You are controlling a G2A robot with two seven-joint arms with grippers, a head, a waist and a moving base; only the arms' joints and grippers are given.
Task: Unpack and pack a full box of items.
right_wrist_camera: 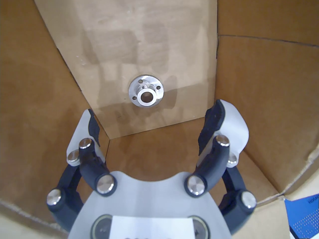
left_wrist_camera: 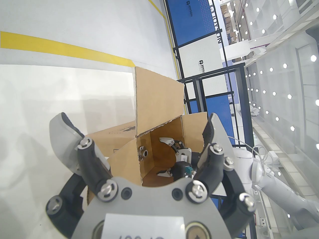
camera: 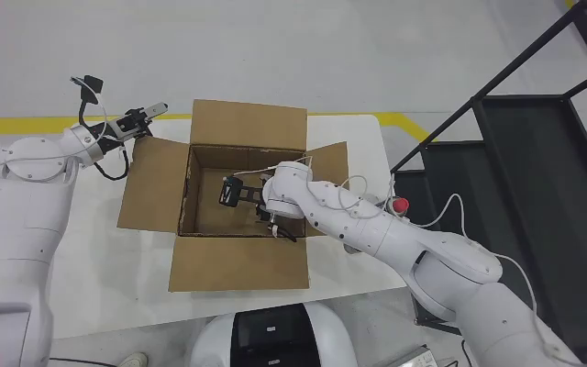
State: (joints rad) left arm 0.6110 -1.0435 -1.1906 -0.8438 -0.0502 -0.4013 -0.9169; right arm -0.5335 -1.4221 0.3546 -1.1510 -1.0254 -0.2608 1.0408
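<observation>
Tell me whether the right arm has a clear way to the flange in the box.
Probably yes: the right pincer is open inside the box, and the flange lies on its floor ahead, nothing between.

- I see 3 sideways wordmarks in the left wrist view: dark lettering on the blue wall panel [left_wrist_camera: 192,8], dark lettering on the white panel [left_wrist_camera: 203,63] next to it, and larger lettering on the strip beside the panels.
- Faint print on the cardboard box [left_wrist_camera: 122,130] (too small to read).
- White label [left_wrist_camera: 143,225] by the left wrist: digits cut off.
- Blue dotted surface [right_wrist_camera: 305,212] past the box flap: tiny lettering, unreadable.
</observation>
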